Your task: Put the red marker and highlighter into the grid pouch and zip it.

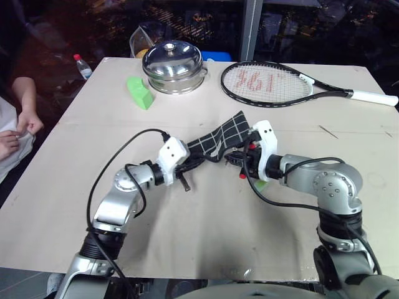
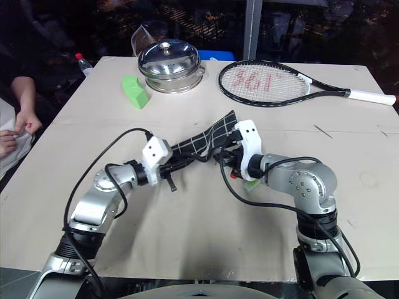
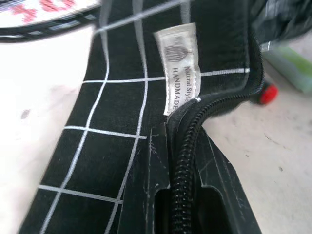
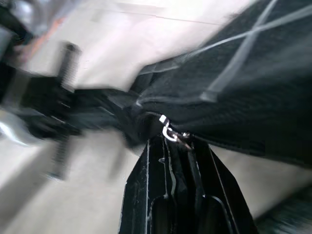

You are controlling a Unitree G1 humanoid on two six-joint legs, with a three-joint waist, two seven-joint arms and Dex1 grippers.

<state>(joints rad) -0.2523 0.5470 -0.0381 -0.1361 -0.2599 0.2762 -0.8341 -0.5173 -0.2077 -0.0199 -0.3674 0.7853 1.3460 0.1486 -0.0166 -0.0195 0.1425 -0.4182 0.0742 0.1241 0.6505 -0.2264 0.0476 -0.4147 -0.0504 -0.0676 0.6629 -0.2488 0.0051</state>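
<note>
On the pale tabletop (image 1: 206, 218), the grid pouch (image 1: 218, 140) hangs stretched between both hands: left hand (image 1: 182, 167) clamped on its zipper edge, right hand (image 1: 240, 156) pinching the zipper pull (image 4: 169, 132). The left wrist view adds the white label (image 3: 180, 66) (and the highlighter (image 3: 292, 66) nearby).

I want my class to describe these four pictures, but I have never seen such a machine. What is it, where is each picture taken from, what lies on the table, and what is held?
It is a humanoid robot with two arms. Two pictures look down from its head; the other two come from cameras on its wrists. The left gripper and right gripper are both shut on the grid pouch, lifting it between them. The red marker and highlighter lie beneath the right gripper. Further back lie a lidded steel pot, a green wedge-shaped block and a tennis racket. A person's hands show beside the table.
</note>
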